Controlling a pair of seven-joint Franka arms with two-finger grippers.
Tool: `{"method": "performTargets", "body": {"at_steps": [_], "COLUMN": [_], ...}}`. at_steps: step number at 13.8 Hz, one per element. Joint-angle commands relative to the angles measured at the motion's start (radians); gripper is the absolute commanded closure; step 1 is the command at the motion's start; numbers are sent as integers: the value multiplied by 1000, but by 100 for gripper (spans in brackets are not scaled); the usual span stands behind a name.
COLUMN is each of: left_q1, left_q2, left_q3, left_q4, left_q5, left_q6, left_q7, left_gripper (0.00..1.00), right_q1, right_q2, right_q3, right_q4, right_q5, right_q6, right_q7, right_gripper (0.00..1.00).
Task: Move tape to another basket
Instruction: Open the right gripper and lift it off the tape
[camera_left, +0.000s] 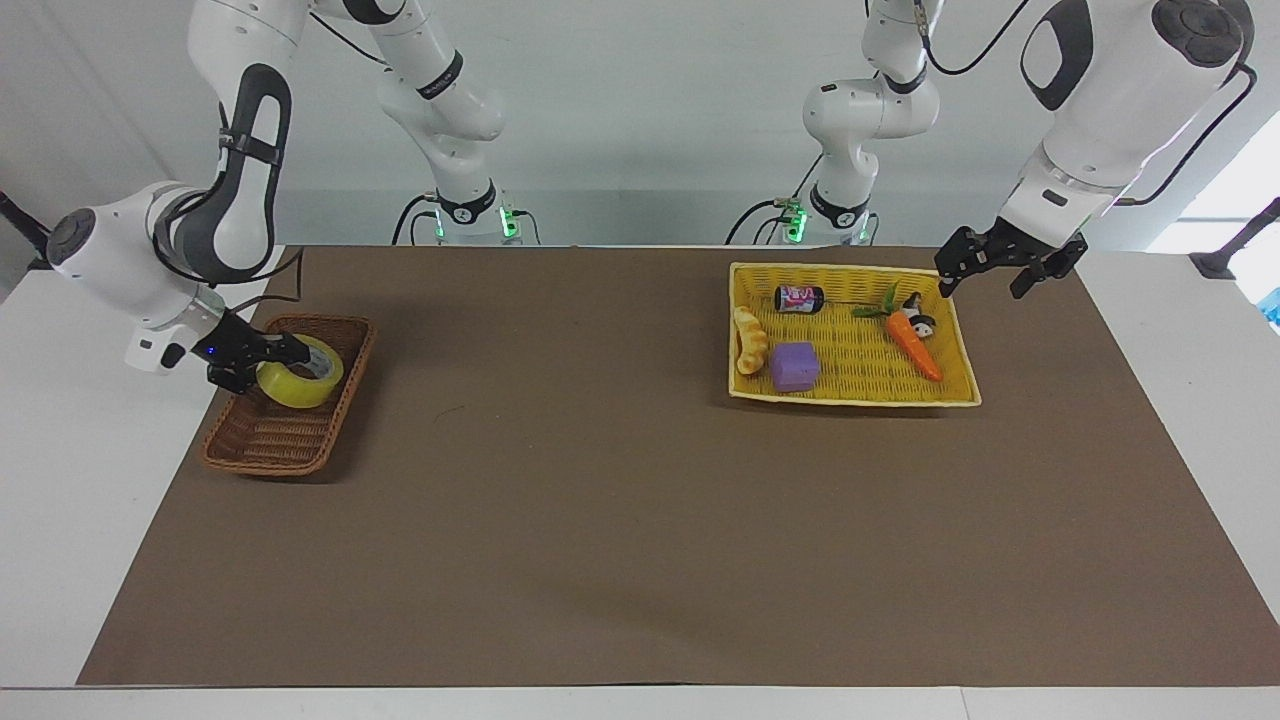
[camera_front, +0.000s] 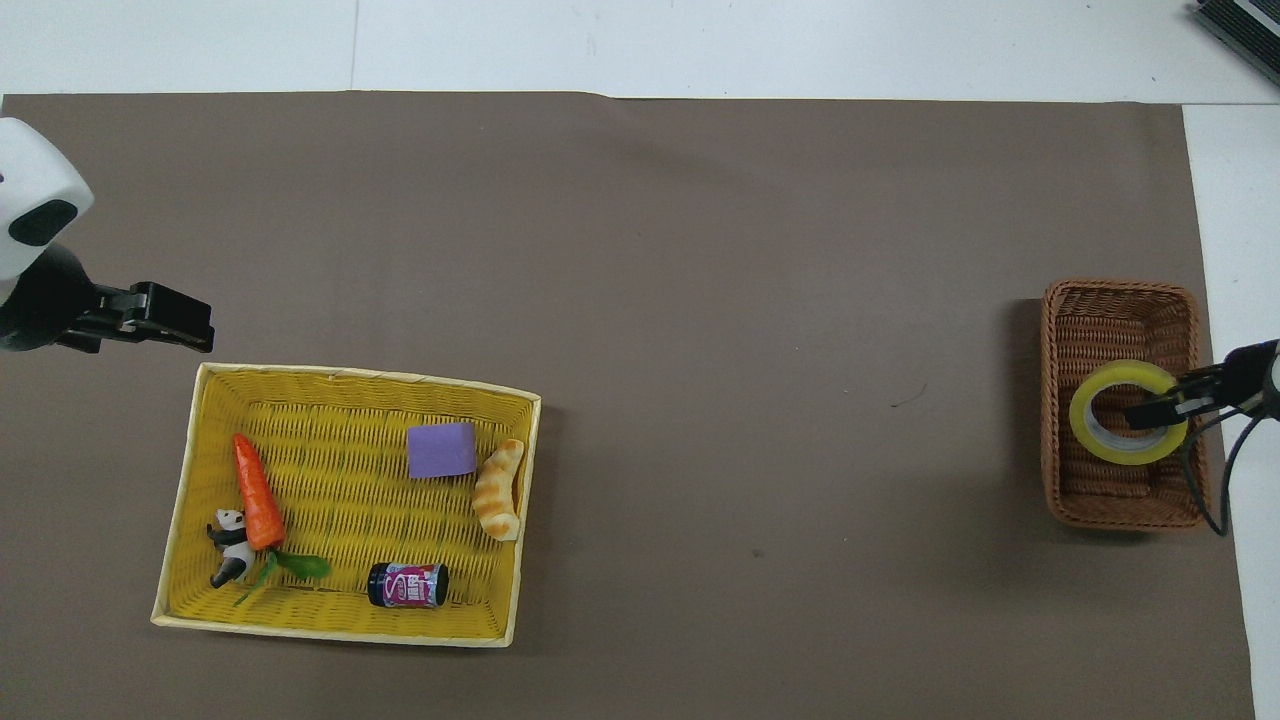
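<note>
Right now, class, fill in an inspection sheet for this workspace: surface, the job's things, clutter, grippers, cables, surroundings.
Surface: brown mat on a white table; no spills seen.
Job's things: wide roll of translucent yellow packing tape down inside the small dark brown wicker basket at the right arm's end.
Clutter: flat bright yellow woven tray at the left arm's end holds a purple cube, orange toy carrot, panda figure, bread-like toy and dark can.
Grippers: right gripper shut on the tape's wall; left gripper open, waiting over the tray's corner.
Cables: black lead hangs beside the basket.
Surroundings: white wall; nothing seen encroaching.
</note>
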Motion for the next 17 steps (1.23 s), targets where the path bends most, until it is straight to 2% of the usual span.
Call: {"method": "performTargets", "body": {"at_steps": [1, 4, 6, 9, 11, 17], "left_q1": [16, 16, 16, 16, 16, 16], "left_q2": [12, 12, 12, 12, 12, 12], "left_q3": [-12, -12, -12, -12, -12, -12], "left_q4": [29, 29, 29, 29, 29, 29], "left_q5": [20, 18, 18, 20, 18, 18], "left_q6": [-28, -28, -28, -28, -28, -28], "left_q7": [9, 9, 9, 9, 9, 9], "left_gripper": [0, 0, 0, 0, 0, 0], "right_q1": [-17, -18, -15, 42, 60, 131], "right_q2": [10, 24, 47, 50, 47, -51], "right_q3": [12, 12, 12, 12, 12, 17], "right_q4": [17, 40, 105, 145, 171, 191], "right_q5": [-6, 1, -13, -24, -26, -33], "right_q6": [39, 59, 78, 215, 239, 211], "right_q7": [-16, 34, 60, 83, 96, 217], "right_gripper": [1, 0, 0, 0, 0, 0]}}
